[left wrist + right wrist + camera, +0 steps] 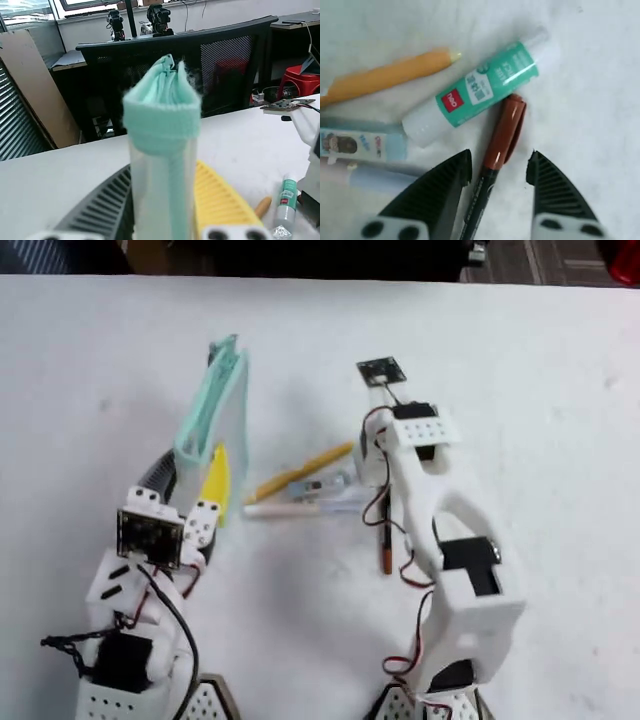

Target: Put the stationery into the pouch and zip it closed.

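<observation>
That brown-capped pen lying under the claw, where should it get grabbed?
Probably on the dark barrel just behind the cap of the brown-capped pen, coming straight down from above. It lies flat on the table, and the right claw hangs open astride it, while the glue stick crowds the cap end.

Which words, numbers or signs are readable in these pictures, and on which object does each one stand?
Glue stick: white print on its green label and a red patch, too blurred to read.
Pale blue item: small print beside a little picture, too blurred to read.
Brown marker: small white print on its dark barrel, too blurred to read.
Orange pen, pouch: no print visible.
</observation>
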